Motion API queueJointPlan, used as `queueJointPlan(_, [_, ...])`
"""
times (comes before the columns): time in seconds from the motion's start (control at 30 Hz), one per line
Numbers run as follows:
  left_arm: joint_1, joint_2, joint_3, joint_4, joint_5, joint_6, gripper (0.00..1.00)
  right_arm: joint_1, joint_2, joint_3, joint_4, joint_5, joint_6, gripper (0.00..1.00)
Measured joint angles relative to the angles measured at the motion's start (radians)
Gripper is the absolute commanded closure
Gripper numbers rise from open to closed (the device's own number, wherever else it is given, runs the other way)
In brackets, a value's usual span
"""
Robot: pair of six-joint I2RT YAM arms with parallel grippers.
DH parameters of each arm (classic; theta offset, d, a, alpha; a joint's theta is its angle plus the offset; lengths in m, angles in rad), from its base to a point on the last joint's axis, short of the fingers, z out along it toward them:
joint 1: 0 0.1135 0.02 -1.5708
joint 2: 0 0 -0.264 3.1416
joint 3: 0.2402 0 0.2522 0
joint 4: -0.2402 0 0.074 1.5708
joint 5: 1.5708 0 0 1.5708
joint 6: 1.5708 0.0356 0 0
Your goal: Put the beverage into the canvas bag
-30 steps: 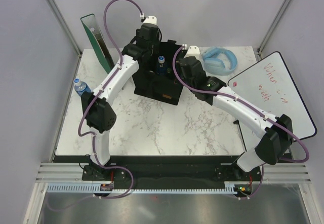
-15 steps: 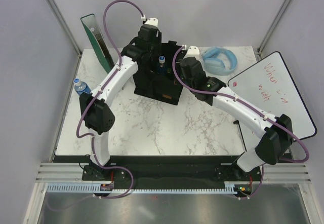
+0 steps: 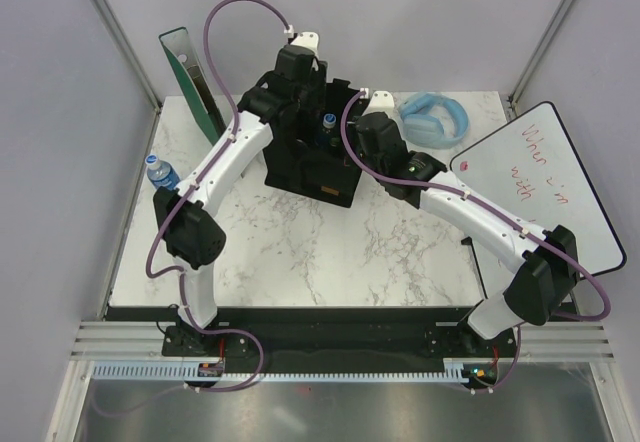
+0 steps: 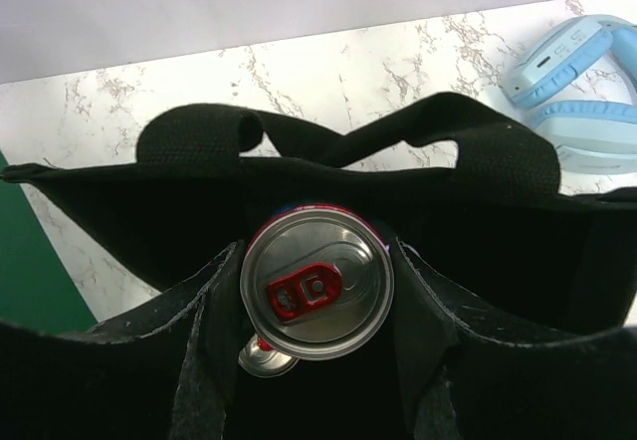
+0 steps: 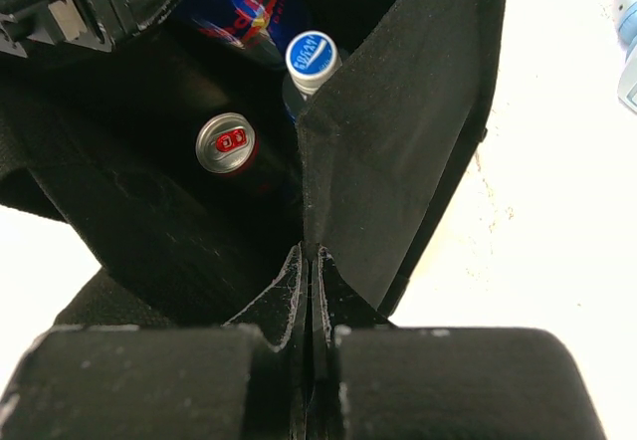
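The left hand [image 4: 317,306] clamps an energy-drink can [image 4: 317,261] in the mouth of the black canvas bag [image 4: 149,211]; the right hand [image 5: 311,271], fingers together, pinches the bag's wall.

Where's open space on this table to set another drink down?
Widest bare marble: between the bag and the arm bases. The strip from bag to water bottle is bare, but the left arm crosses above it. Back right is crowded by headphones and whiteboard; the bag holds a can, a capped bottle, a held can.
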Motion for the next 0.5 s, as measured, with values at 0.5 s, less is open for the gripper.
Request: queueJointPlan(0.5, [0.016, 0.001, -0.032, 0.012, -0.037, 0.0, 0.98, 0.0, 0.0, 0.0, 0.002, -0.011, 0.0, 1.0])
